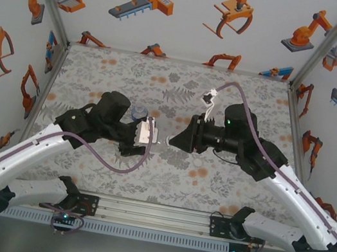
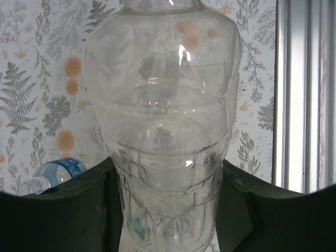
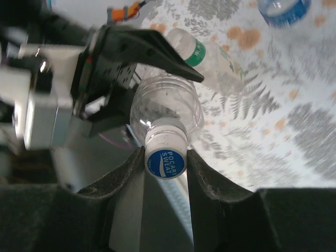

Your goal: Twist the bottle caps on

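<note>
Top camera looks down from above and behind; both wrist cameras sit close, apparently sharing one clear bottle [image 2: 163,131].

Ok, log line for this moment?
left gripper: jaws shut on clear bottle | right gripper: jaws shut on Pocari Sweat cap | blue-label bottle: lying aside

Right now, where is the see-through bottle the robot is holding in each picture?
Top external: clear bottle in the middle, lying between the left tool and right tool.
Left wrist: clear bottle big in the centre, neck pointing up.
Right wrist: clear bottle in the centre, its white cap nearest, pinched by the right tool.
Shared landmark: the fern-patterned table cover.
</note>
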Available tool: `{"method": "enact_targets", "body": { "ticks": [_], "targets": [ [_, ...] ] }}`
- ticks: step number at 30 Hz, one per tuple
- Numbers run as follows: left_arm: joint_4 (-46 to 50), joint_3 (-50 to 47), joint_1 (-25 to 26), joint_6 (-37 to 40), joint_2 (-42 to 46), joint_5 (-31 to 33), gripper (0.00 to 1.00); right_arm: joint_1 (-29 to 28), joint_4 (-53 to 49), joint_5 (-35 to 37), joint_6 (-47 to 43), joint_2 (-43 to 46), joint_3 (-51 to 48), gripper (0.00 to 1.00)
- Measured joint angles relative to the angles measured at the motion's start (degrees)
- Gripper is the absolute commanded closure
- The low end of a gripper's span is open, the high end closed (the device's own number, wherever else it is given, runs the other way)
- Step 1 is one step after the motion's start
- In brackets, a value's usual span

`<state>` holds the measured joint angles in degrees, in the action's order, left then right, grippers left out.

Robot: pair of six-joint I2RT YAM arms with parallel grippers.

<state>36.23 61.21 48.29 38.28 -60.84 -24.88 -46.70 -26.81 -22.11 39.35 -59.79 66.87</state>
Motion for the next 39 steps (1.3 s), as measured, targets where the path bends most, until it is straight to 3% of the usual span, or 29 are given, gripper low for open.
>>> {"method": "enact_targets", "body": {
  "ticks": [4, 8, 12, 15, 18, 23, 28, 33, 39],
  "targets": [
    [-0.74, -0.96, -0.42, -0.24, -0.02, 2.34, 1.0, 0.0, 0.76, 4.83, 16.96, -0.7, -1.84, 0.89],
    [-1.09, -1.31, -0.74, -0.5, -0.11, 4.74, 1.0, 0.02, 1.29, 7.54, 25.59, -1.84, -2.29, 0.8],
    [-1.75, -1.49, -0.76, -0.61, -0.22, 5.95, 1.0, 0.0, 1.22, 9.25, 27.67, -2.12, -2.27, 0.62],
    [-4.33, -1.64, -0.46, -0.55, -0.24, 4.28, 1.0, -0.13, 0.98, 9.99, 27.1, -2.54, -1.62, 0.42],
    [-5.81, -1.57, 0.11, -0.5, -0.09, 2.49, 1.0, -0.22, 0.68, 9.99, 25.46, -3.61, -0.63, 0.37],
    [-7.54, -1.57, 0.44, -0.28, 0.66, 0.15, 1.0, 0.17, -0.81, 10.01, 19.3, -4.9, 3.41, 0.32],
    [-7.56, -1.57, 0.44, -0.17, 1.97, -0.7, 1.0, 1.29, -1.18, 9.53, 9.18, -4.92, 9.2, 0.35],
    [-7.52, -1.57, 0.44, -0.2, 2.29, -1.62, 1.0, 1.57, -1.2, 5.81, -7.65, -4.44, 13.16, 0.35],
    [-7.48, -1.57, 0.44, -0.2, 2.99, -3.93, 1.0, 1.57, -1.42, -4.72, -31.76, -2.05, 13.84, 0.34]
  ]
}}
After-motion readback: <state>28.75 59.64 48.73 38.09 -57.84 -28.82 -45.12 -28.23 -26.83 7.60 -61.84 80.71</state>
